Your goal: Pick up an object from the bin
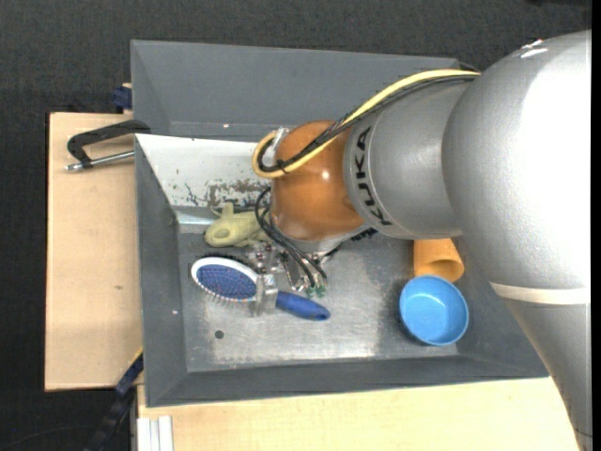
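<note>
**A:** What lies in the grey metal bin [160, 280], and what crowds the space?

**B:** From where I stand, the big silver arm [451, 158] comes in from the right and covers the far right part of the bin. A rounded orange cover [310, 191] sits at its wrist, and a yellow cable [404, 87] loops over it. The cover hangs above the middle of the bin floor and hides whatever is under it. Just to its left, toward the far wall, lies a pale yellow toy [232, 226] with a lumpy shape. On the right, near the front, a blue cup [434, 313] has its open mouth facing up. An orange cup [439, 256] touches it on the far side, half tucked under the arm.

**A:** And the pincer?

**B:** The pincer [282, 280] points down below the orange cover, left of centre on the bin floor. It is low over a hairbrush [223, 280]. The brush has an oval blue bristle pad with a white rim and a blue handle running right toward the front. The pincer's metal parts stand at the neck, where head meets handle. I cannot tell how wide it is, nor whether it grips or touches the brush.

**A:** How many things in all?

**B:** Four: one hairbrush, one pale yellow toy, one blue cup, one orange cup. The brush and toy lie near each other; the cups are well apart from them.
</note>
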### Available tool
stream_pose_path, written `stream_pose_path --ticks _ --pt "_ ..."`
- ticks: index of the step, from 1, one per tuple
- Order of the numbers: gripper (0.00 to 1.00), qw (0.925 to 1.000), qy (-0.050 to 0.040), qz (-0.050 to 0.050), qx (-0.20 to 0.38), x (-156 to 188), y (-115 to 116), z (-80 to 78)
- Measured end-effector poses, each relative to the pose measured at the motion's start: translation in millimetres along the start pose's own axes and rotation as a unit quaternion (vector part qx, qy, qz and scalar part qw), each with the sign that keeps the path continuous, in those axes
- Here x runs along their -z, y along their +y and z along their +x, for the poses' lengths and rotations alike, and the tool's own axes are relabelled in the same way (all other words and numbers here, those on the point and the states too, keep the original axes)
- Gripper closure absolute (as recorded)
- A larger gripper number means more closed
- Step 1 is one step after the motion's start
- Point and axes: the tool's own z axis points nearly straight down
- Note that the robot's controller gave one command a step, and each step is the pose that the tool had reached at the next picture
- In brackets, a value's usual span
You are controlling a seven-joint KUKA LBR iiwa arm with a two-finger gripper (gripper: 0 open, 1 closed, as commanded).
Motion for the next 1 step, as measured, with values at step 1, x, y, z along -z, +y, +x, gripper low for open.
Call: stream_pose_path --ticks 1 --pt "1.0 0.9999 -0.0029 0.001 -0.01 172.2 -2.8 -6.4"
